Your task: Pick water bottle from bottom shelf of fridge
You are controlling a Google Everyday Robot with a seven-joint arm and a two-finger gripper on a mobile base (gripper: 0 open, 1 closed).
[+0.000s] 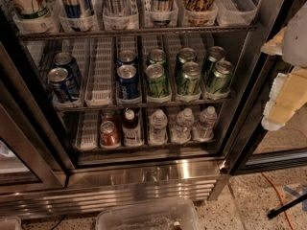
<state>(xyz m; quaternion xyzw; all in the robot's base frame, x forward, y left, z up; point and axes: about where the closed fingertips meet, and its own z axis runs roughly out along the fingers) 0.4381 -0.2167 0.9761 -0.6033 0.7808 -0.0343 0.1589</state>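
Camera view: a water bottle [206,123] stands upright at the front right of the bottom shelf [87,128]. It is clear, ribbed and white-capped, with two like it in the lanes to its left. The slotted lanes keep each drink in its own file, facing the opening for a straight reach. Further left stand a dark bottle [130,126] and a red can [109,133]. The gripper [278,80] hangs outside the fridge [144,176], to the right and well apart; it is spread open.

I count three water bottles [158,126], one dark bottle [130,127], two red cans [109,133], four blue cans [128,82], six green cans [157,80], and one gripper [282,98] at the right edge.
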